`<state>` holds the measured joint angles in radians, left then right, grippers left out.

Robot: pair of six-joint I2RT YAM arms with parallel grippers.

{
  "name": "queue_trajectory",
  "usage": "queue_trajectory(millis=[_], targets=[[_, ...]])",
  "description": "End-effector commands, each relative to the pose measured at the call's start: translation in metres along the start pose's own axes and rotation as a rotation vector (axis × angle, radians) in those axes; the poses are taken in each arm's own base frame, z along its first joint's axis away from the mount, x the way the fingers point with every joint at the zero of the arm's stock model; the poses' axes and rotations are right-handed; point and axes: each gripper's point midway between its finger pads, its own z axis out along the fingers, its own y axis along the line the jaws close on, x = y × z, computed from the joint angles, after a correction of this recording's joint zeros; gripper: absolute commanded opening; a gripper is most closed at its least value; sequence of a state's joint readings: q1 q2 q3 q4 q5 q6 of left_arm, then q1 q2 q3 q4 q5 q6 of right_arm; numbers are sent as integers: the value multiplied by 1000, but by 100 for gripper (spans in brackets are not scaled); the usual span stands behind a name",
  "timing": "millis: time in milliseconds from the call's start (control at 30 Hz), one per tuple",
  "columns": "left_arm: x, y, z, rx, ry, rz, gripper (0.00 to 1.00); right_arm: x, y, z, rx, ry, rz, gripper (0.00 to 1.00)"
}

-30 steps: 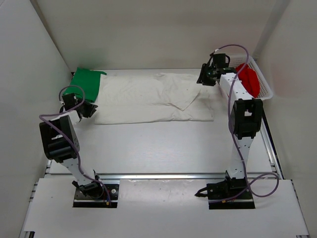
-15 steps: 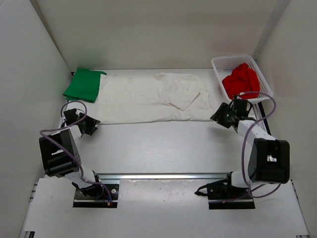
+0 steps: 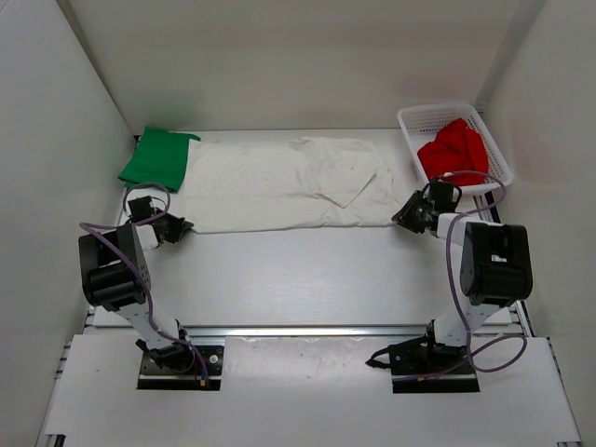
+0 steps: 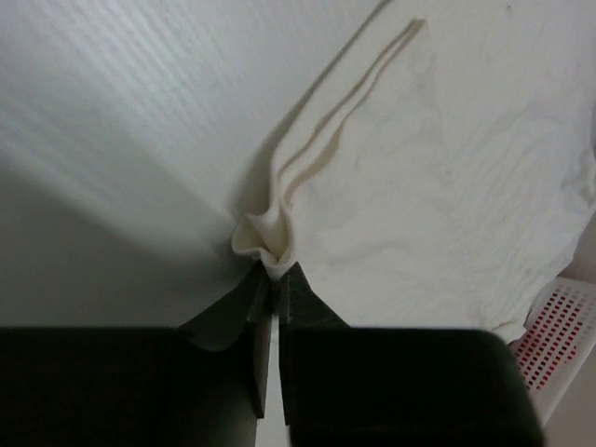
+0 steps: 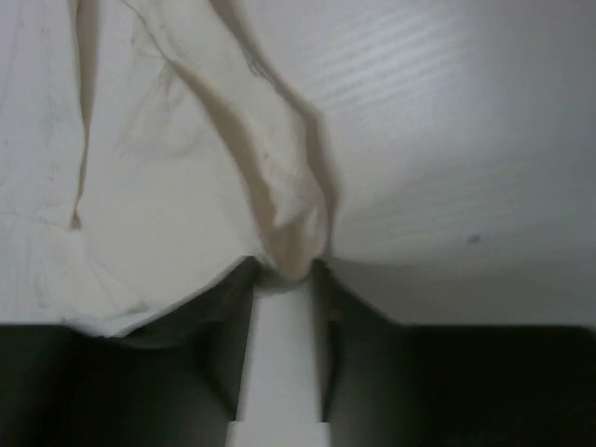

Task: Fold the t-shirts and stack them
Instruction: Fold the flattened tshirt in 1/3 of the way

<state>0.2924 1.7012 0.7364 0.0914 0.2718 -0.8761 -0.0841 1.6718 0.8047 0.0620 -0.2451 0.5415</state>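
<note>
The white t-shirt point(image 3: 279, 182) lies spread flat across the back of the table. My left gripper point(image 3: 177, 226) sits low at its near left corner. In the left wrist view, that gripper point(image 4: 273, 275) is shut on a bunched bit of the white cloth point(image 4: 438, 186). At the near right corner is my right gripper point(image 3: 408, 214). In the right wrist view it point(image 5: 289, 270) holds a thick fold of the shirt point(image 5: 168, 186) between its tips. The green t-shirt point(image 3: 156, 158) lies folded at the back left. The red t-shirt point(image 3: 453, 149) lies crumpled in the basket.
A white mesh basket point(image 3: 438, 106) stands at the back right corner, and its edge point(image 4: 563, 326) also shows in the left wrist view. White walls close in the table on the left, back and right. A metal rail runs along the near edge by the arm bases.
My right arm swung from the basket down to the white shirt's near right corner. The left gripper slid to the near left corner and closed on the cloth.
</note>
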Motion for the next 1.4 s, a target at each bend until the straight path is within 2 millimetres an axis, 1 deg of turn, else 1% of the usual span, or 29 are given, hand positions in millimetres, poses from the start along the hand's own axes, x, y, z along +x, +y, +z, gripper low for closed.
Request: queue_trajectory(millis=[0,33,67,133,233,267,300,333,367,400,433,467,500,567,633,667,700,767,800,900,967,1000,1033,1167,1200,1233,1267,1300,1367], targets=[[-2,-7,8,-2,-9,21,13,-34,10,11,12,-87,8,13],[-4,-10,9,-2,-8,28,10,-34,9,10,15,-80,11,1],[0,-12,9,-3,1,28,1,-35,12,9,3,-85,14,0],[-4,-16,5,5,-11,36,0,-31,9,1,10,-93,26,0],[-8,-12,-7,0,-22,47,0,-9,-4,-24,27,-94,53,1],[-7,-7,-13,0,-18,42,0,-12,-1,-36,12,-115,65,0],[-7,1,-21,-2,-21,21,0,-4,-6,-47,16,-119,66,0],[-2,4,-25,5,-4,21,0,15,-14,-50,22,-91,72,0],[-1,14,-33,-9,-15,19,0,16,-9,-59,-5,-109,68,1],[3,22,-40,-19,-19,19,0,29,-14,-66,-6,-103,80,0],[6,24,-49,-23,-21,39,0,44,-22,-67,10,-81,87,0],[17,39,-52,-61,-1,46,0,56,-27,-72,17,-70,84,0],[22,46,-60,-76,-3,49,0,56,-27,-78,12,-81,88,0],[33,58,-69,-92,12,70,0,80,-42,-84,38,-45,107,0],[46,76,-80,-127,28,72,0,93,-46,-95,43,-46,121,1],[46,75,-85,-115,24,77,0,107,-50,-96,54,-29,129,0],[55,86,-88,-151,43,76,0,113,-52,-100,62,-39,147,0],[60,88,-97,-160,39,89,0,115,-38,-109,-13,-62,177,0],[63,90,-99,-175,39,102,0,130,-41,-110,-22,-18,201,0],[61,88,-110,-224,30,169,0,130,-56,-123,11,-63,258,0],[45,89,-116,-281,-34,213,0,123,-50,-129,0,-128,245,0],[42,88,-117,-286,-37,215,0,117,-47,-133,6,-149,230,0],[41,88,-116,-286,-34,209,0,113,-55,-134,45,-171,232,0],[42,80,-108,-202,-6,147,0,114,-52,-129,-18,-135,237,0],[46,82,-106,-194,6,142,2,112,-53,-128,-17,-138,238,0],[48,82,-103,-179,6,133,9,114,-54,-126,-12,-132,236,1],[53,82,-104,-163,18,125,13,119,-56,-124,-9,-124,240,12],[49,83,-105,-171,-10,138,25,117,-56,-123,-5,-133,240,26],[41,76,-110,-185,-51,177,44,120,-53,-121,-11,-122,224,39]])
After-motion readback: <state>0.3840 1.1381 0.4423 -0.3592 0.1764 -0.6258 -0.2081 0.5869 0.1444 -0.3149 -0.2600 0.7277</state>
